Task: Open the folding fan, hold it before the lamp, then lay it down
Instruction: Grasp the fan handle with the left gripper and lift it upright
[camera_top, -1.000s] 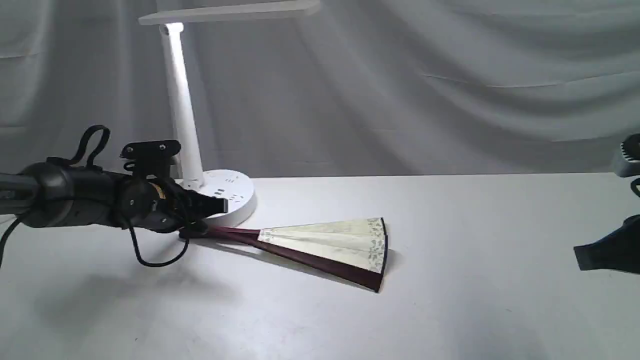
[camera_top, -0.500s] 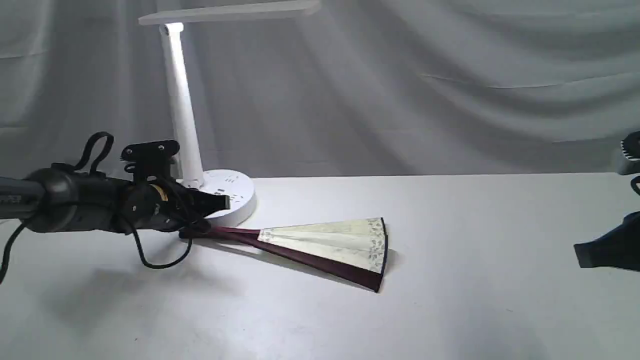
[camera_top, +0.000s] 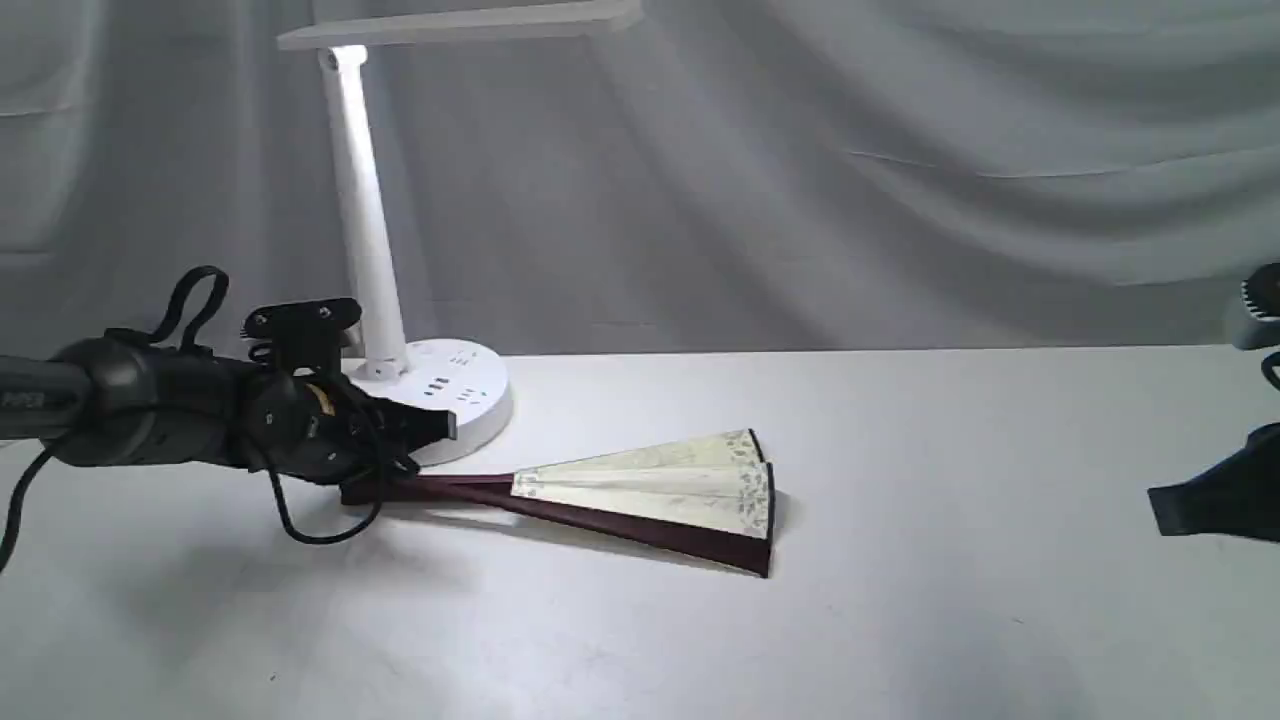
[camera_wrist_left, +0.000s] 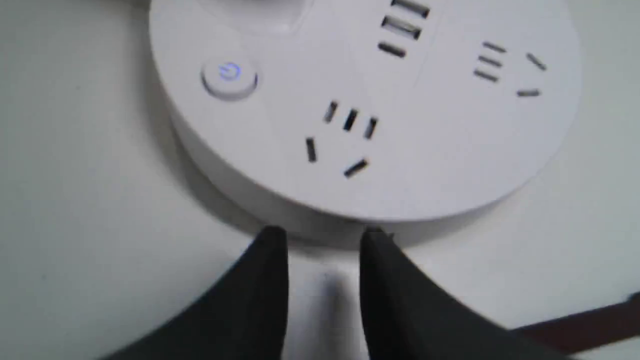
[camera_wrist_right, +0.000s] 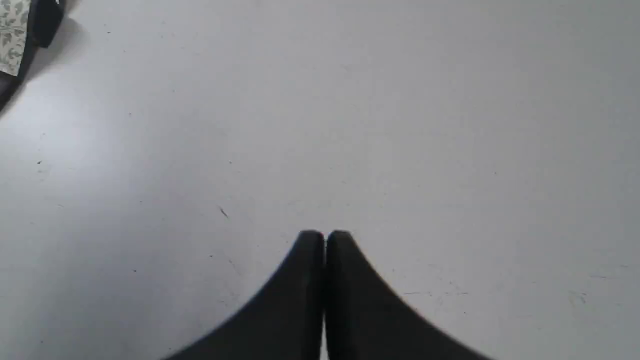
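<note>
left gripper (camera_top: 448, 425): low over the counter (camera_top: 900, 640) at the left, its black tip just in front of the round base of the lamp (camera_top: 360, 220).
left fingers (camera_wrist_left: 270, 280): parted, with a strip of bare counter showing between them. They grip nothing, and their tips sit at the rim of the lamp's base.
lamp: white, standing at the rear left. A slim stem rises to a flat bar head at the top of the exterior view. The base carries sockets and a power button (camera_wrist_left: 229, 75) ringed in blue light.
folding fan (camera_top: 640, 490): lying on the counter, partly spread, just in front and to the right of the lamp's base. Its maroon ribs gather at a pivot end below the left gripper, and the cream leaf with patterned border points toward the centre. One dark rib passes beside the left fingers, not between them.
backdrop (camera_top: 900, 200): grey draped cloth behind the counter.
right gripper (camera_top: 1155, 510): at the far right edge, well above the counter, well apart from the folding fan.
right fingers (camera_wrist_right: 305, 280): pressed together, holding nothing, with bare counter beyond them.
</note>
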